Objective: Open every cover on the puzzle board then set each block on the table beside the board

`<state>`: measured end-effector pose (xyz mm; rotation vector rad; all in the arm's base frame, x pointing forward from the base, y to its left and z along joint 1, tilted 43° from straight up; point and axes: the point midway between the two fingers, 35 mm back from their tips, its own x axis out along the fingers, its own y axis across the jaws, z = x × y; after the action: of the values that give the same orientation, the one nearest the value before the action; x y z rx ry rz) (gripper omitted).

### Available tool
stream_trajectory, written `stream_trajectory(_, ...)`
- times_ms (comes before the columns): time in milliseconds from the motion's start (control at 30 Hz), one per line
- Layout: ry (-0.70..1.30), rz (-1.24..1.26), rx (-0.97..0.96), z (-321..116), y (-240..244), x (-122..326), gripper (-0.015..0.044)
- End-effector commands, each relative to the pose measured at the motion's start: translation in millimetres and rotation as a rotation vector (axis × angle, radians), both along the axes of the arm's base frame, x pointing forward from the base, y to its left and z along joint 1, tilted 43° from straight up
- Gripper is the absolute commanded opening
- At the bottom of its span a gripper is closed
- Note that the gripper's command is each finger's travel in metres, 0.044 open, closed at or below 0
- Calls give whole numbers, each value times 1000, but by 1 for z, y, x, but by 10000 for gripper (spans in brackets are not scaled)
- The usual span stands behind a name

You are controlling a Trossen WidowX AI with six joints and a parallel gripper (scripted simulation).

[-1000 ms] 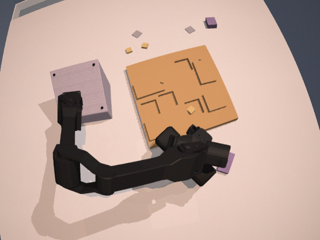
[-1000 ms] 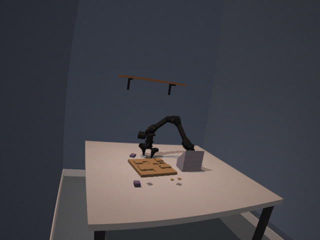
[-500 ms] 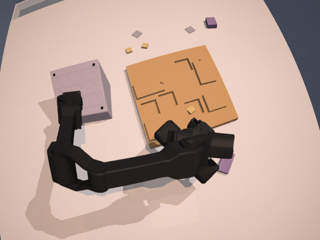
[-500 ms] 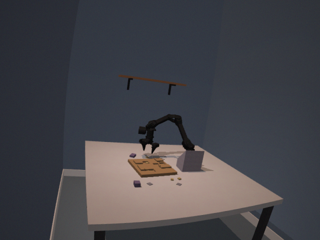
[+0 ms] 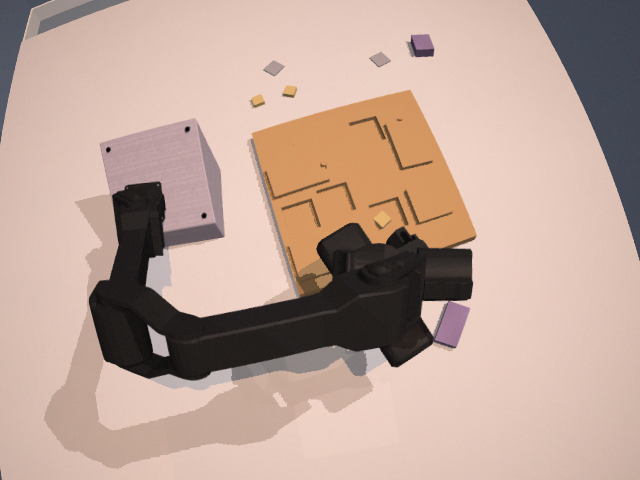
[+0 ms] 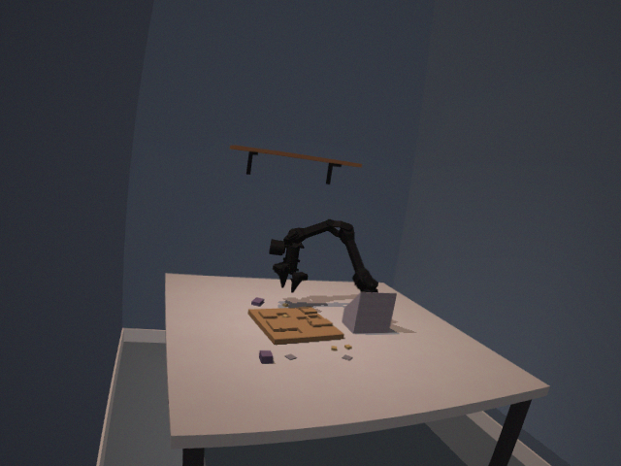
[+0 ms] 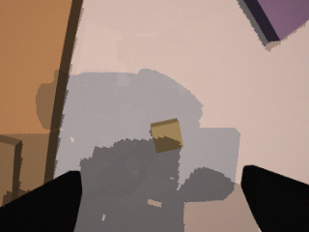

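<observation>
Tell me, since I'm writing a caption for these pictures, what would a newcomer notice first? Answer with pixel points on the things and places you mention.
Most likely the black arm (image 5: 268, 330) (image 6: 320, 228), reaching from beside the pale mauve block (image 5: 155, 165) (image 6: 374, 313) with its gripper (image 6: 288, 289) (image 7: 164, 180) open above the table. Next comes the orange puzzle board (image 5: 305, 139) (image 6: 310, 337), a small yellow block (image 5: 382, 219) standing out on it. The wrist view centers on another yellow block (image 7: 167, 135), lying on the table beside the board.

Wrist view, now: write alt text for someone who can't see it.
A yellow block rests on the table beside an orange puzzle board, below the open tool. Part of a purple block shows at the upper right.
</observation>
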<state>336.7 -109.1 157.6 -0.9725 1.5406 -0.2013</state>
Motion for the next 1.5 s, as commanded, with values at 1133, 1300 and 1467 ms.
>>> stream_trajectory(1133, -1463, -1639, 212, -83, 95, 30, 0)
stream_trajectory(1300, -1614, -1803, 231, -90, 103, 30, 0)
stream_trajectory(1467, -1767, -1966, 250, -97, 111, 30, 0)
